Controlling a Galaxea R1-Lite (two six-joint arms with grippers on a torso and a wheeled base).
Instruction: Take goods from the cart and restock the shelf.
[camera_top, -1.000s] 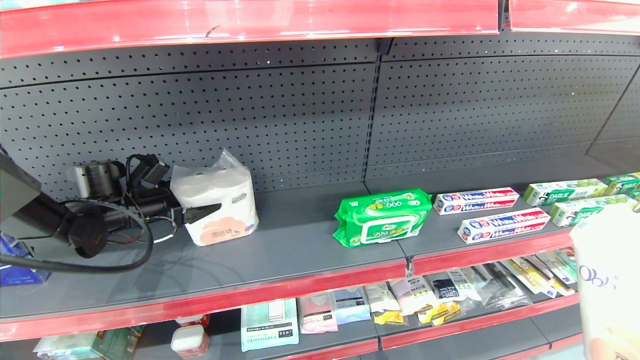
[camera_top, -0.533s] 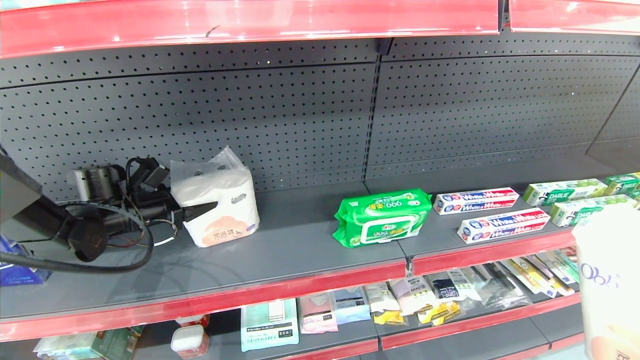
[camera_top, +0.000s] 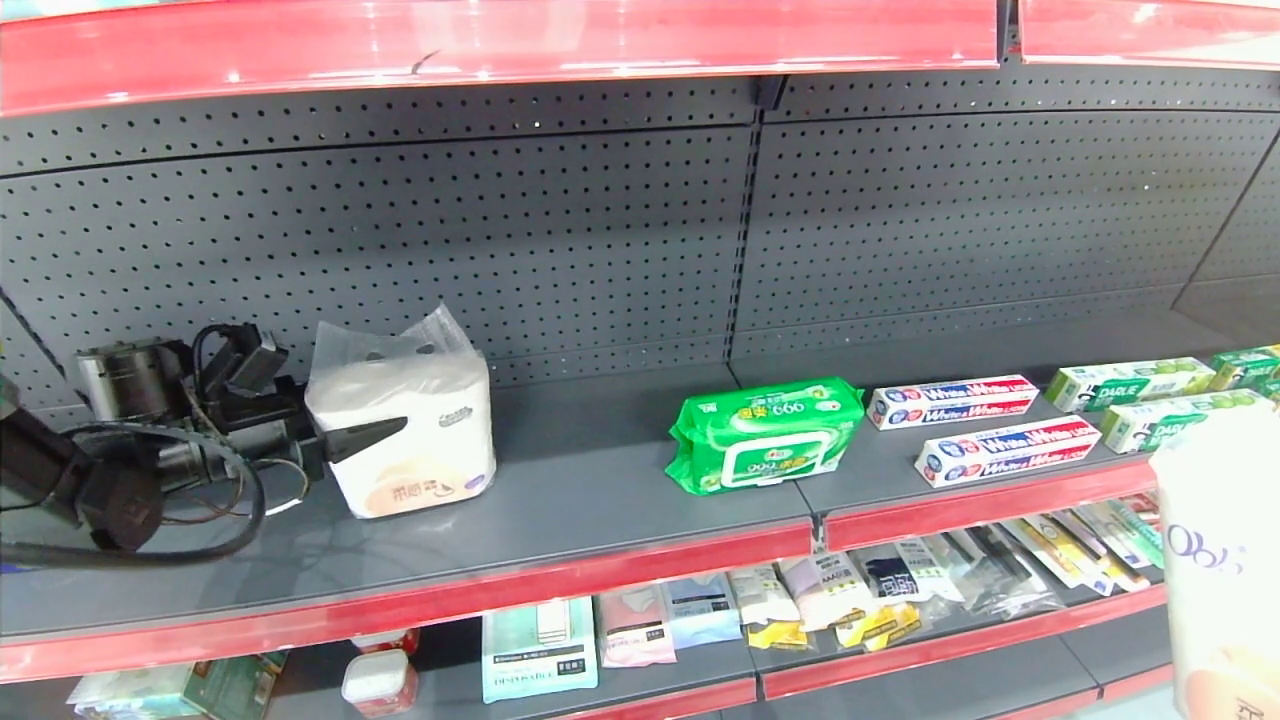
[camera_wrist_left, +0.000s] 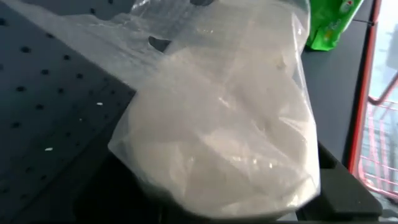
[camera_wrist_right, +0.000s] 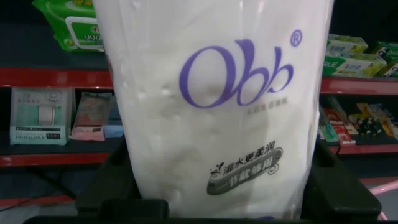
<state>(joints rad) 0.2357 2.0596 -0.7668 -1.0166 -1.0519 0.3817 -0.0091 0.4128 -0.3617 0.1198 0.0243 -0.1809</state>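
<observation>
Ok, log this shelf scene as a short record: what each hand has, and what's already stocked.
left hand: shut on a tissue pack, at the left part of the grey shelf
right hand: shut on a second tissue pack, in front of the shelves, on the right
stocked: green wet wipes mid-shelf; toothpaste boxes to their right
status: neither pack released yet

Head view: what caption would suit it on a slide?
Left gripper holds a tissue pack at the grey shelf; green wipes and toothpaste boxes lie farther right.
</observation>
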